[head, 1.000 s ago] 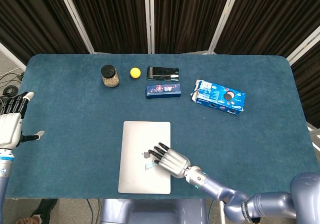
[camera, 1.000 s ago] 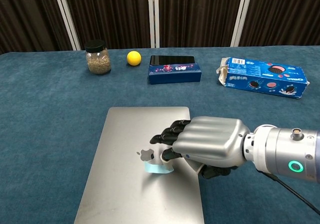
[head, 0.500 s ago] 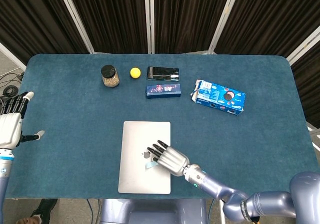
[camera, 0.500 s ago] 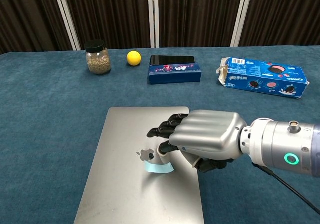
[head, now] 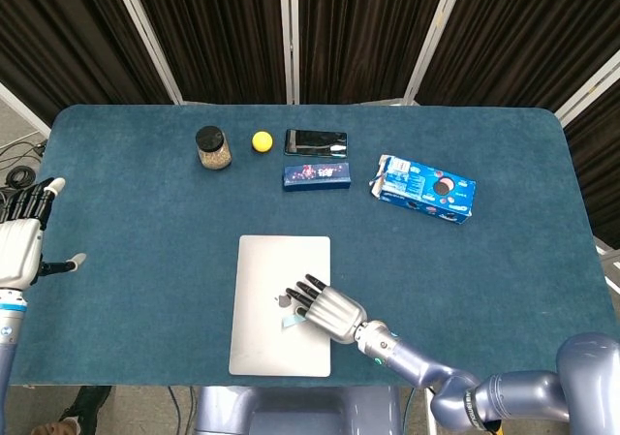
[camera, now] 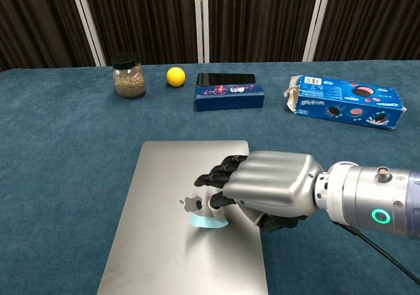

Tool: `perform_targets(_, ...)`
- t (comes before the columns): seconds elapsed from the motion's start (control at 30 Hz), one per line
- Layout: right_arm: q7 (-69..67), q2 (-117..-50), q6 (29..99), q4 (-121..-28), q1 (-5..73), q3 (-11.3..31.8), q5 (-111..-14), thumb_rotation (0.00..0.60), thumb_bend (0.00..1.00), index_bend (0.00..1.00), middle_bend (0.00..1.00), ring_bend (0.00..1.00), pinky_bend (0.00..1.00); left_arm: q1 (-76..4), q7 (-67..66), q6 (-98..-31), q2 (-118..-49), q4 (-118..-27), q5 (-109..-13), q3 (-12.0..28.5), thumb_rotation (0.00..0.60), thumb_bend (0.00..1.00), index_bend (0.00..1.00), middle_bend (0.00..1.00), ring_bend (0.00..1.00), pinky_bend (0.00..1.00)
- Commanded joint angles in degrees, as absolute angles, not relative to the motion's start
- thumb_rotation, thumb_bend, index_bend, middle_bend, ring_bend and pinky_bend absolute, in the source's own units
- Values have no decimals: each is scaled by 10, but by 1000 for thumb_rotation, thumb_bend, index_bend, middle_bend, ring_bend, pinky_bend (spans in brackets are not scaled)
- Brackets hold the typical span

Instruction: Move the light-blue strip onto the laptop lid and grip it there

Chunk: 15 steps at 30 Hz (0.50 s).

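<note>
- As laid out on the blue worktop (head: 145,212), the items count as follows: one closed silver laptop (camera: 157,242), one light-blue strip (camera: 207,221), one jar (head: 213,147) of grains with a black lid, one yellow ball (head: 262,141), one black phone (head: 315,142), one dark-blue box (head: 316,175), and one opened blue cookie package (head: 424,189).
- Jar, ball, phone and box sit in a group near the far edge; the cookie package lies to their right, apart from them.
- Right hand (camera: 262,184): rests on the laptop lid, palm down, fingers curled. The dark fingertips (camera: 213,179) lie beside the lid logo, and the thumb side presses the light-blue strip, which lies flat on the lid just below the logo.
- Left hand (head: 21,241): held off the worktop's left edge, fingers extended and spread, holding nothing.
- Compared with half a second ago, the right hand sits slightly lower and its fingers are curled more closely over the strip; the strip and the left hand are unchanged.
</note>
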<state>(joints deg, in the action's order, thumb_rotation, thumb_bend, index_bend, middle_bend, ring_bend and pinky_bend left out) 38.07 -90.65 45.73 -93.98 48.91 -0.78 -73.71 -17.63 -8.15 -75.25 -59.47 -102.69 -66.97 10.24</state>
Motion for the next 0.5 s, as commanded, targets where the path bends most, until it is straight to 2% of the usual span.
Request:
perform_targets(0.03,378,-906,461,-943,489,-5,-738,600,1000,348,0,0,0,-176,-81,-752,-594,-1027,-670,103,600,0,0,0,0,0)
perform_targets(0.5,386,-905,461,-940,492,-8,-729,600,1000,348,0,0,0,-175,-79,-751,-593,-1029,-671,104,600,0,0,0,0,0)
